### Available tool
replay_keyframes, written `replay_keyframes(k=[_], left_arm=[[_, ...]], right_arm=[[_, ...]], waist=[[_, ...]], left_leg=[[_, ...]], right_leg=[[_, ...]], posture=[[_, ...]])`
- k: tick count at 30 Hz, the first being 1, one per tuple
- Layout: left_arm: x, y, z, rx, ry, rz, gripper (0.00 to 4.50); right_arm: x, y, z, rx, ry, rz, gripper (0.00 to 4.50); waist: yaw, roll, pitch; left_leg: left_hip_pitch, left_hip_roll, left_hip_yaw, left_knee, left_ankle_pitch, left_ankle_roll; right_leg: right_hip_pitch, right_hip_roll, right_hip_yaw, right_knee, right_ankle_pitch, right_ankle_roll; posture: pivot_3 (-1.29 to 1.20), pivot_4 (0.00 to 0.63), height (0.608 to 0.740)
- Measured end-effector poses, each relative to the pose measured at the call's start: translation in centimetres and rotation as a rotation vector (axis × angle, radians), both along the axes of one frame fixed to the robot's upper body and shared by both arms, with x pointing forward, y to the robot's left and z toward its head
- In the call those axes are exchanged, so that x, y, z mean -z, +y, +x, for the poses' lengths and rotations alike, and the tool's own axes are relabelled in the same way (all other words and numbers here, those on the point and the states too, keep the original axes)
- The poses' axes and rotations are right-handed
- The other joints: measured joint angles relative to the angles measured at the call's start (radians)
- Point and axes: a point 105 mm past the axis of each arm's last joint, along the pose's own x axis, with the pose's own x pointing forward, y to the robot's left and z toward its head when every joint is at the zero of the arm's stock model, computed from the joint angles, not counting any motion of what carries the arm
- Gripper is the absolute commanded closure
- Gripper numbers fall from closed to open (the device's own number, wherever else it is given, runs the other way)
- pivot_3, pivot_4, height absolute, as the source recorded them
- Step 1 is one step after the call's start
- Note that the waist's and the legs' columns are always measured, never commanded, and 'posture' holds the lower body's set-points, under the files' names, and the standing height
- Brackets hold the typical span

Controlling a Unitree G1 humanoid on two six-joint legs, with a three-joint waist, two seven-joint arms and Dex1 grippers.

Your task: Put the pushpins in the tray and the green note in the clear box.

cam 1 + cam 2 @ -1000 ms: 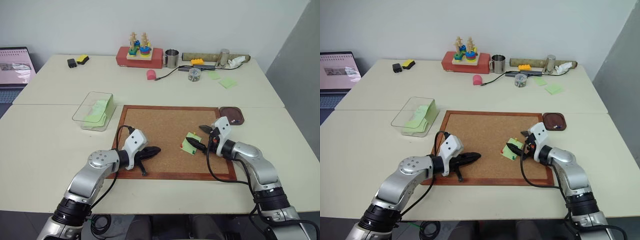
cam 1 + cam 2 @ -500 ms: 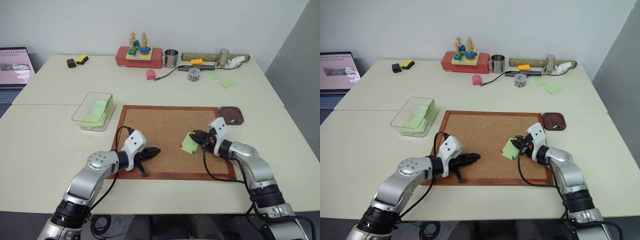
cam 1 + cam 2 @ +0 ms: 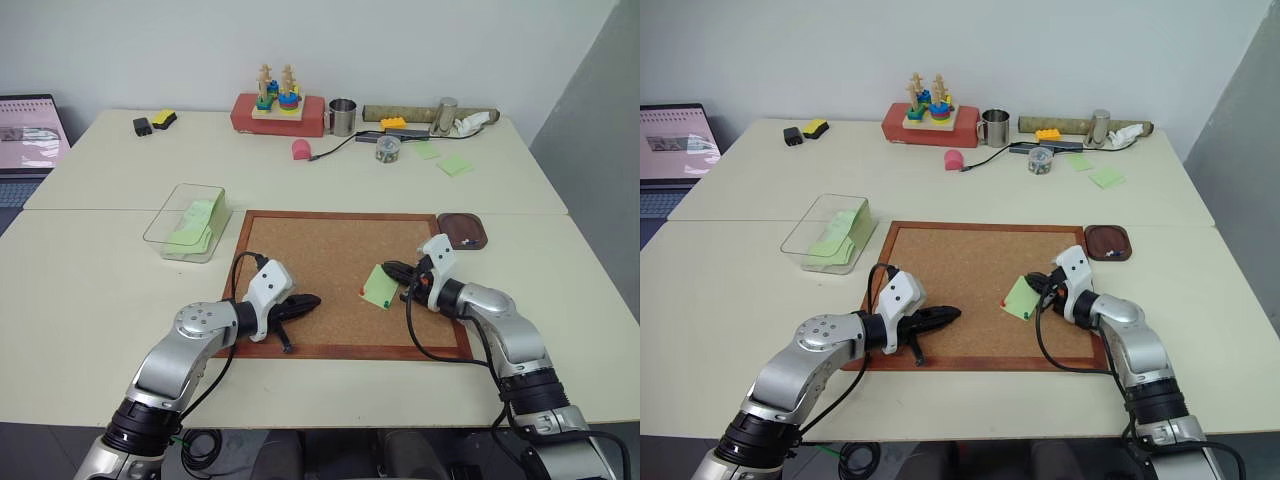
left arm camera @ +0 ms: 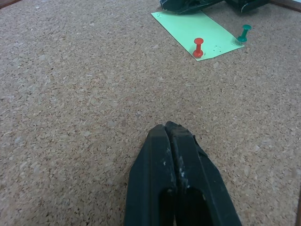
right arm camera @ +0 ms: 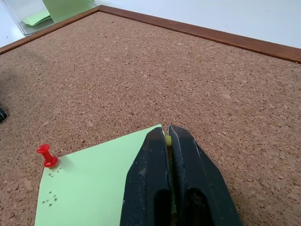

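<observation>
The right tool (image 5: pixel 168 136) is pinching a yellow pushpin (image 5: pixel 168 140) at the green note (image 5: pixel 108 183) – pull straight out, without tearing; the left tool (image 4: pixel 165 128) rests pressed together

The scene is viewed from above by the two head cameras, which face forward and down across the tabletop (image 3: pixel 90 300); nearly the same field is covered by both, offset slightly sideways. The corkboard (image 3: pixel 330 250) is seen whole in each. The left wrist camera is set close above the cork, looking along the left pincer (image 4: pixel 165 129) toward the green note (image 4: pixel 197 28). The right wrist camera is set close over the same note, facing the opposite way along the right pincer (image 5: pixel 167 131). The note and a red pushpin (image 5: pixel 45 154) are shared by all views.
</observation>
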Motion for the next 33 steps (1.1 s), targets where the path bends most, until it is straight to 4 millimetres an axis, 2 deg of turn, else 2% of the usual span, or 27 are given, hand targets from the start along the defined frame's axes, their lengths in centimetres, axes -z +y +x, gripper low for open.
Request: replay_keyframes(k=[5, 13, 19, 26, 28, 33], left_arm=[[0.0, 0.0, 0.1, -0.003, -0.002, 0.004, 4.5], [0.0, 0.0, 0.1, -0.002, -0.001, 0.004, 4.5], [0.0, 0.0, 0.1, 0.0, 0.0, 0.004, 4.5], [0.0, 0.0, 0.2, 0.001, 0.001, 0.005, 4.5], [0.0, -0.1, 0.1, 0.002, 0.001, 0.005, 4.5], [0.0, -0.1, 0.1, 0.003, 0.002, 0.005, 4.5]], right_arm=[[-2.6, 0.8, -0.8, -0.053, -0.067, 0.065, 4.42], [-2.8, 0.3, -0.8, -0.033, -0.054, 0.076, 4.42], [-3.9, -1.6, -0.1, 0.035, -0.084, 0.096, 4.42], [-4.2, -2.0, 0.4, 0.063, -0.089, 0.089, 4.42], [-3.7, -3.4, 1.7, 0.162, -0.091, 0.043, 4.42], [-3.5, -8.6, 4.7, 0.448, -0.104, -0.018, 4.42]], waist=[[0.0, 0.0, 0.0], [0.0, 0.0, 0.0], [0.0, 0.0, 0.0], [0.0, 0.0, 0.0], [0.0, 0.0, 0.0], [0.0, 0.0, 0.0]], left_leg=[[0.0, 0.0, 0.0, 0.0, 0.0, 0.0], [0.0, 0.0, 0.0, 0.0, 0.0, 0.0], [0.0, 0.0, 0.0, 0.0, 0.0, 0.0], [0.0, 0.0, 0.0, 0.0, 0.0, 0.0], [0.0, 0.0, 0.0, 0.0, 0.0, 0.0], [0.0, 0.0, 0.001, 0.0, 0.0, 0.0]], right_leg=[[0.0, 0.0, 0.0, 0.0, -0.001, 0.001], [0.0, 0.0, 0.0, 0.0, -0.001, 0.001], [0.0, 0.0, 0.0, 0.0, -0.001, 0.001], [0.0, 0.0, 0.0, 0.0, -0.001, 0.001], [0.0, 0.0, 0.0, 0.0, 0.0, 0.001], [0.0, 0.0, 0.001, 0.0, 0.0, 0.0]], posture=[[0.0, 0.15, 0.74], [0.0, 0.15, 0.74], [0.0, 0.15, 0.74], [0.0, 0.15, 0.74], [0.0, 0.15, 0.74], [0.0, 0.15, 0.74]])
